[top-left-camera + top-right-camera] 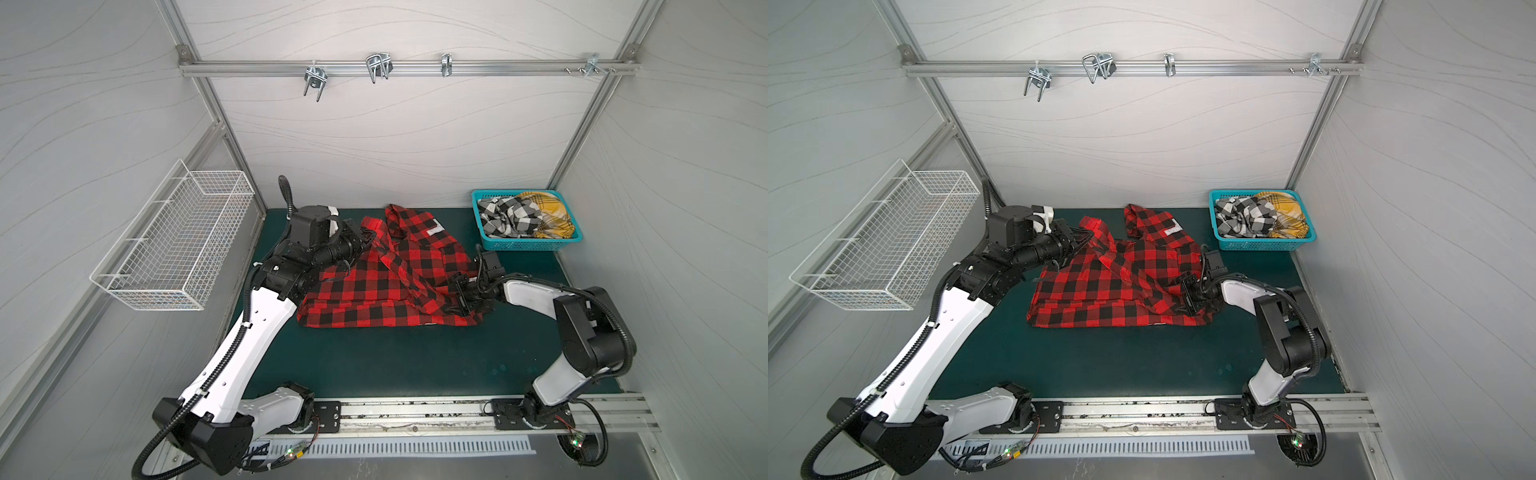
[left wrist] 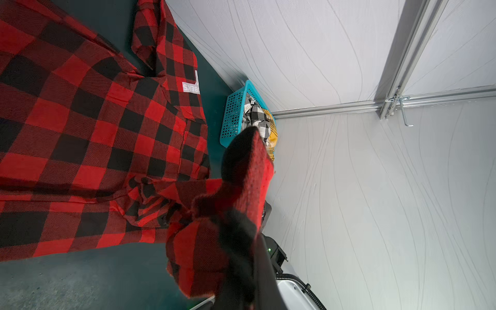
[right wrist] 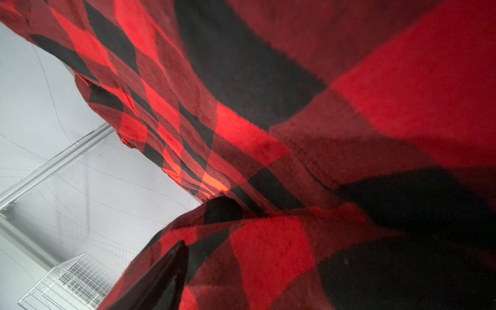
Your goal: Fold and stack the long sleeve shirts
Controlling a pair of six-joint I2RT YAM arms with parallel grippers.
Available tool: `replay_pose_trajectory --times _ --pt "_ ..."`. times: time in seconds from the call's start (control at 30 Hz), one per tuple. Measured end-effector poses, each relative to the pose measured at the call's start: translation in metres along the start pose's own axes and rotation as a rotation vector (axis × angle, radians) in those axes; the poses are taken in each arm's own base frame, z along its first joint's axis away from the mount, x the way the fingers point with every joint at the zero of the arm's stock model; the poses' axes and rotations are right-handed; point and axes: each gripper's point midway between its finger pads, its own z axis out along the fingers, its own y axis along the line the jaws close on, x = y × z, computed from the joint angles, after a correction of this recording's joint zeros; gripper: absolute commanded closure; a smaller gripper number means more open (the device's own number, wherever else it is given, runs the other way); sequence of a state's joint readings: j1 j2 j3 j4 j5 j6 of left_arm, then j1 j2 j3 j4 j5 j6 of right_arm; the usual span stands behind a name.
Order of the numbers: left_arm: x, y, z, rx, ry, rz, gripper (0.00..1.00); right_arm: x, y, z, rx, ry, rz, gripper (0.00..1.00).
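Observation:
The red-and-black checked shirt (image 1: 386, 278) (image 1: 1113, 282) lies rumpled in the middle of the green mat (image 1: 395, 361), its white lettering (image 2: 191, 87) near the collar. My left gripper (image 1: 369, 237) (image 1: 1086, 237) is shut on the end of one sleeve at the back left, and that cloth hides the fingers in the left wrist view (image 2: 241, 268). My right gripper (image 1: 458, 296) (image 1: 1188, 296) sits at the shirt's right edge with its jaws wide apart and cloth between them. One dark finger (image 3: 166, 273) shows under the cloth. The black-and-white shirt (image 1: 507, 218) and the mustard shirt (image 1: 550, 216) lie crumpled in a basket.
The teal plastic basket (image 1: 494, 244) (image 1: 1246, 246) (image 2: 233, 115) stands at the mat's back right corner. A white wire basket (image 1: 174, 249) (image 3: 72, 281) hangs on the left wall. Metal hooks (image 1: 378, 66) hang from the rail on the back wall. Bare mat lies in front of the shirt.

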State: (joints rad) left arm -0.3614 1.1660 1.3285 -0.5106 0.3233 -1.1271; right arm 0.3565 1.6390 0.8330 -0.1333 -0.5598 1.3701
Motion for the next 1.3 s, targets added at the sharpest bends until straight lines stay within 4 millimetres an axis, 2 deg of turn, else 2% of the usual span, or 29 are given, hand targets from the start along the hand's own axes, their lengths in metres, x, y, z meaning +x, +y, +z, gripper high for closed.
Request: replay_pose_trajectory --times 0.07,0.13,0.3,0.4,0.5,0.6,0.7,0.83,0.93,1.03,1.2,1.3 --pt "-0.002 0.005 0.0 -0.008 -0.002 -0.007 1.0 -0.002 -0.002 -0.001 0.007 -0.008 0.001 0.3" --pt "-0.004 0.014 0.001 -0.024 -0.006 -0.019 1.0 -0.004 -0.004 -0.005 0.012 -0.017 -0.003 0.41" --pt "-0.01 0.038 0.001 -0.074 -0.021 -0.052 1.0 -0.014 -0.007 -0.013 0.012 -0.048 -0.006 0.78" --pt "-0.01 0.042 -0.001 -0.079 -0.024 -0.054 1.0 -0.016 -0.012 -0.015 0.024 -0.054 -0.003 0.89" --pt "-0.007 0.052 0.0 -0.095 -0.016 -0.058 1.0 -0.016 -0.013 -0.015 0.031 -0.054 -0.011 0.94" --pt "-0.004 0.071 0.004 -0.136 -0.007 -0.063 1.0 -0.016 -0.014 -0.015 0.035 -0.053 -0.021 1.0" --pt "-0.004 0.104 0.011 -0.211 0.005 -0.078 1.0 -0.016 -0.016 -0.015 0.037 -0.052 -0.031 1.0" --pt "-0.005 0.179 0.025 -0.371 0.031 -0.146 1.0 -0.016 -0.032 -0.01 0.055 -0.047 -0.035 1.0" --pt "-0.005 0.237 0.027 -0.517 0.056 -0.194 1.0 -0.015 -0.048 -0.006 0.072 -0.04 -0.027 1.0" --pt "-0.004 0.274 0.026 -0.629 0.081 -0.204 1.0 -0.013 -0.055 0.0 0.061 -0.016 -0.028 1.0" --pt "-0.006 0.306 0.031 -0.728 0.124 -0.178 1.0 -0.014 -0.048 0.004 0.022 -0.007 -0.054 1.0" --pt "-0.013 0.307 0.029 -0.75 0.121 -0.16 1.0 -0.014 -0.047 0.003 0.024 -0.007 -0.053 1.0"
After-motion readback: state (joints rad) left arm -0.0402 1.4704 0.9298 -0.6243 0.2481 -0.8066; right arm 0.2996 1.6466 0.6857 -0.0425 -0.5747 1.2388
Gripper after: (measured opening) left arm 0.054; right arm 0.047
